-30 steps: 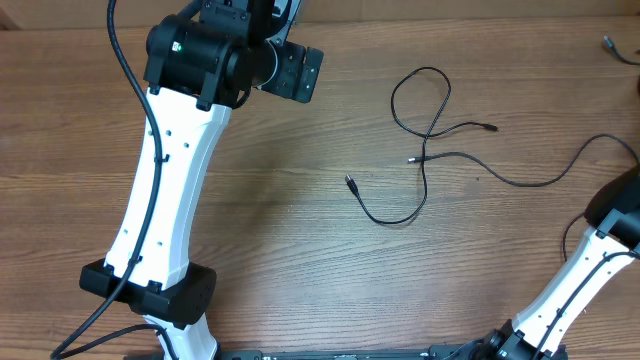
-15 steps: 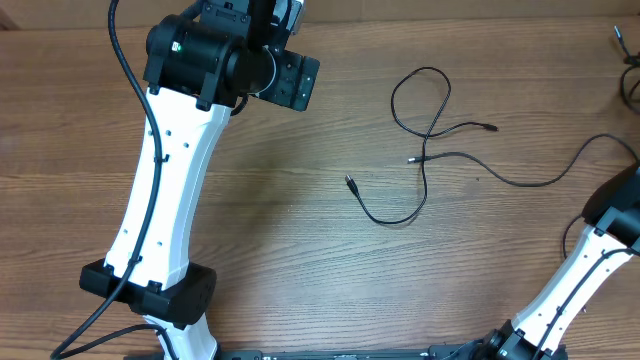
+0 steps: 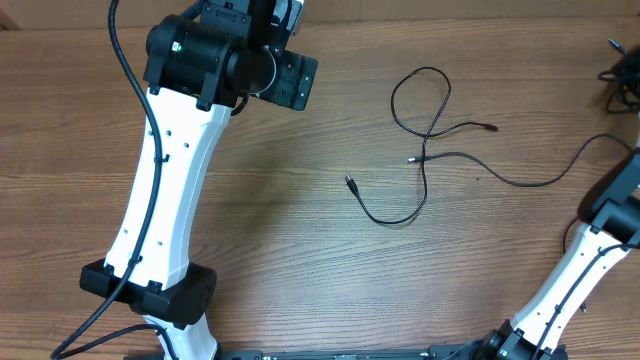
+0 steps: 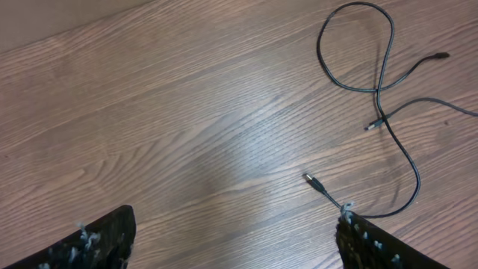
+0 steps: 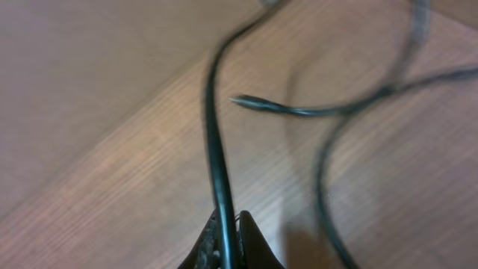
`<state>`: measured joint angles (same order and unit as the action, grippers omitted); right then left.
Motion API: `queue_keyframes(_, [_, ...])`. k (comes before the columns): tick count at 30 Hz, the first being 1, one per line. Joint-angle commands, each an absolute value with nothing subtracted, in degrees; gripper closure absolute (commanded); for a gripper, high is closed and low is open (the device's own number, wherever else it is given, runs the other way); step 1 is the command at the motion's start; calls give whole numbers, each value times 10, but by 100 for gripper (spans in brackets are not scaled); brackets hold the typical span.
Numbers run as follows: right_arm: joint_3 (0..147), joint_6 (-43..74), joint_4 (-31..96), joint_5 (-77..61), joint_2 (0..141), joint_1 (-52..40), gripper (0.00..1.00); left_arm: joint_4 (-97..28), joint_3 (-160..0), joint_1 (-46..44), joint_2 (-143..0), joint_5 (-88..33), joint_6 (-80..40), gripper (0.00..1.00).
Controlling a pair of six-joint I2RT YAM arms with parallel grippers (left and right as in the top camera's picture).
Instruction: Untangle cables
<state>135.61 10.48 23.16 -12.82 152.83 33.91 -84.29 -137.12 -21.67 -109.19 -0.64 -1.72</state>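
Note:
Loose black cables (image 3: 428, 130) lie on the wooden table right of centre, one looping over another, with small plug ends (image 3: 349, 181) pointing left and right. The left wrist view shows the same loop (image 4: 348, 86) and a plug (image 4: 309, 178) ahead of my left gripper (image 4: 235, 250), which is open, above the table, with nothing between its fingers (image 4: 97, 243). My right gripper (image 5: 226, 250) is shut on a black cable (image 5: 212, 127) that rises from its jaws. Another strand with a plug tip (image 5: 243, 99) crosses behind. A dark bunch of cable (image 3: 618, 76) shows at the overhead view's right edge.
The left arm (image 3: 165, 190) reaches from the near left up to the table's far side. The right arm (image 3: 590, 260) stands at the near right corner. One thin cable (image 3: 540, 182) trails across the wood towards the right edge.
The cable bunch at the right edge has shifted down and inward. The left wrist has turned slightly. The cables at centre have not moved.

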Motion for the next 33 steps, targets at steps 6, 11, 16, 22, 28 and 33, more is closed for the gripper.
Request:
queue_keyframes(6, [1345,105,154,-109,1535,277,96,-840,-1373,-226,-1087,-13,-28,18])
queue_keyframes(11, [1345,104,155,-37,1535,263,96,-846,-1373,-237,-1087,-11,-27,18])
queue_keyframes(16, [1345,104,159,-37,1535,264,0,-846,-1373,-237,-1087,-11,-17,18])
queue_keyframes(22, [1354,70,161,-37,1518,264,0,-851,-1373,-237,-1087,-11,-17,19])
queue_keyframes(28, [1367,75,221,-39,1434,260,0,-845,-1373,-237,-1087,-11,-28,17])
queue_keyframes(33, [1367,87,351,-141,1341,239,0,-844,-1373,-237,-1087,-10,-34,17])
